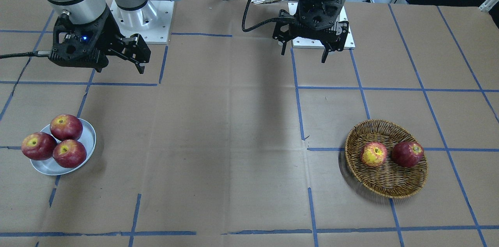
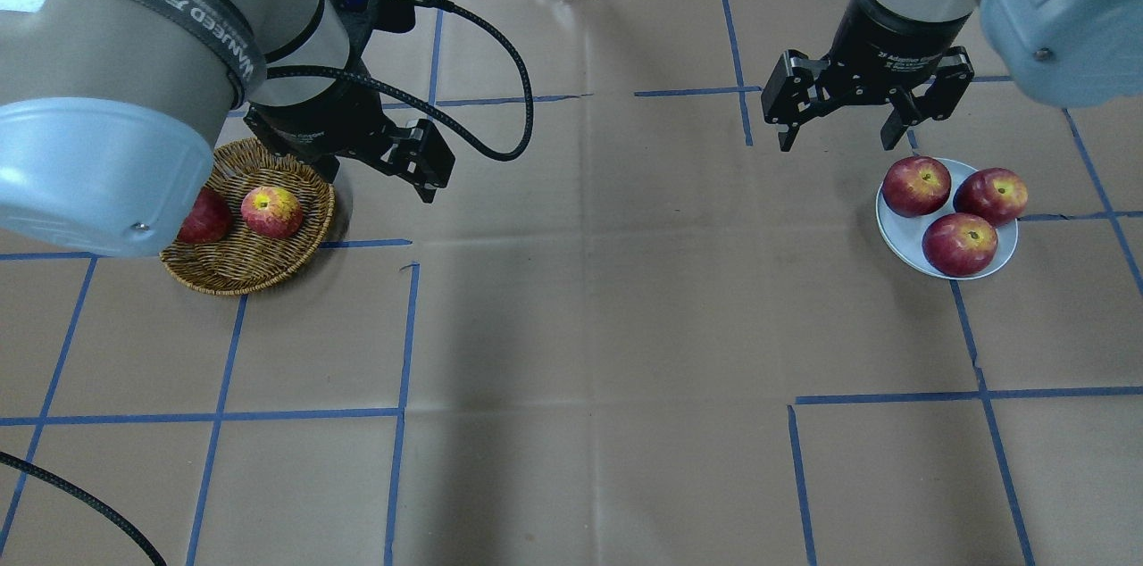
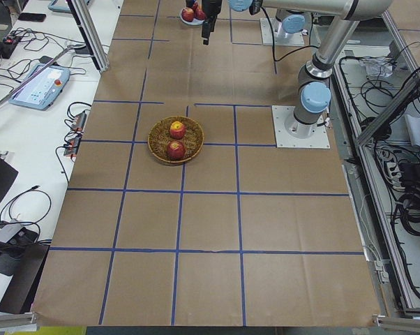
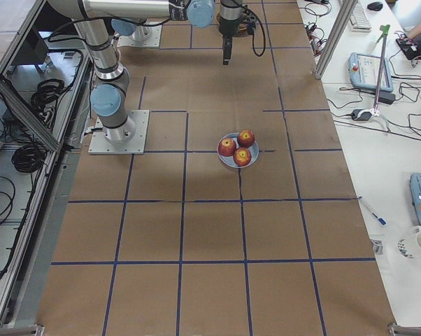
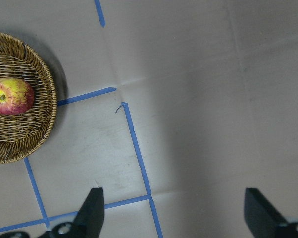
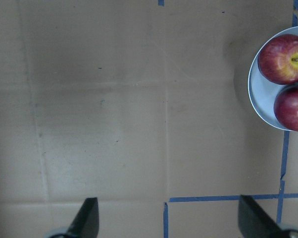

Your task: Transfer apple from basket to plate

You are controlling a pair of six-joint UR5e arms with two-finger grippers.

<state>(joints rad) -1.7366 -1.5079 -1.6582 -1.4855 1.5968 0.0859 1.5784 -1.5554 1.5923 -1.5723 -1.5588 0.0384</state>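
Note:
The apple [image 1: 374,154], yellow-patched with red streaks, lies in the wicker basket [image 1: 386,190] beside a dark red apple [image 1: 407,154]. It also shows in the overhead view [image 2: 271,211] and the left wrist view [image 5: 10,95]. My left gripper [image 1: 304,55] hangs open and empty above the table, beside the basket [image 2: 241,276] and apart from it. The plate [image 1: 46,167] holds three dark red apples. My right gripper [image 2: 837,142] is open and empty, above the table just behind the plate [image 2: 893,231].
Brown paper with a blue tape grid covers the table. The two arm bases stand on white mounting plates [image 1: 156,25] at the robot's edge. A black cable [image 2: 500,75] loops off the left wrist.

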